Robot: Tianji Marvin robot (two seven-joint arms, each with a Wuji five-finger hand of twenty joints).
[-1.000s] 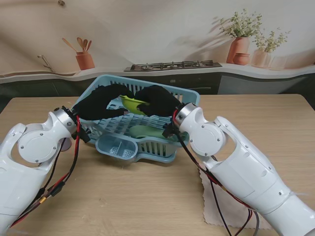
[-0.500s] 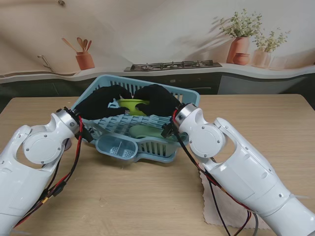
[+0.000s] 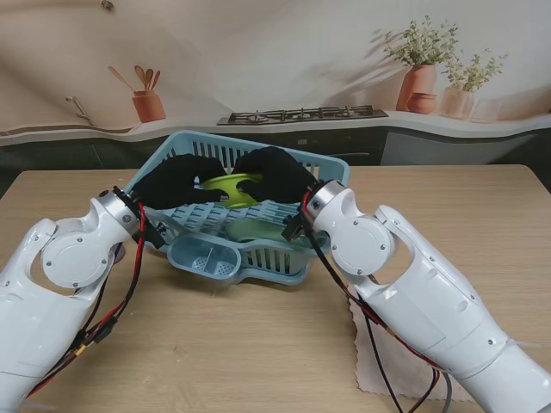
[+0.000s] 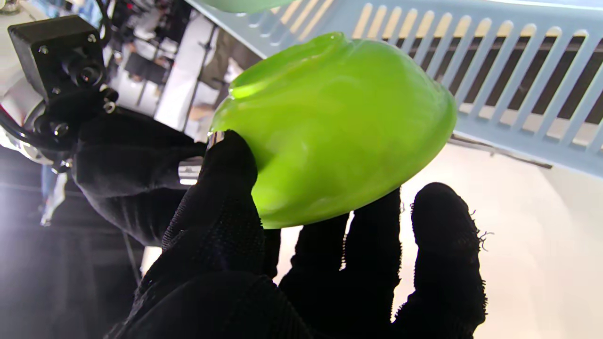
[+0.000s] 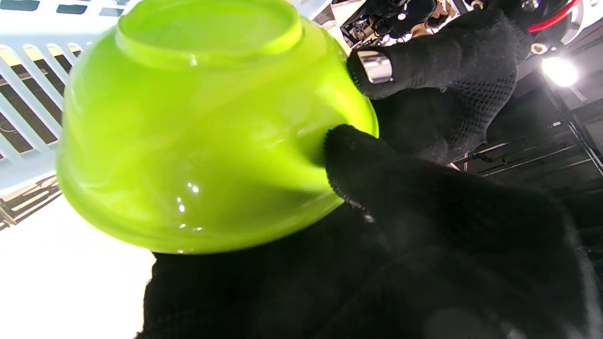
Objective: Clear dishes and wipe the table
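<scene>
Both robot hands closed on green bowl (image 3: 228, 187) over blue basket (image 3: 327, 165): left robot hand (image 3: 172, 183) w/ right robot hand (image 3: 274, 175) opposite; pink cloth (image 3: 372, 361) near right on surface (image 3: 241, 344).

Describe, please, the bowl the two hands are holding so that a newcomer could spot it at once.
Find the light blue slatted basket at the middle of the wooden table. Over it, the left robot hand and right robot hand, both black-gloved, pinch a bowl between them. It is glossy lime green, brighter than the paler green dish lying in the basket.
</scene>
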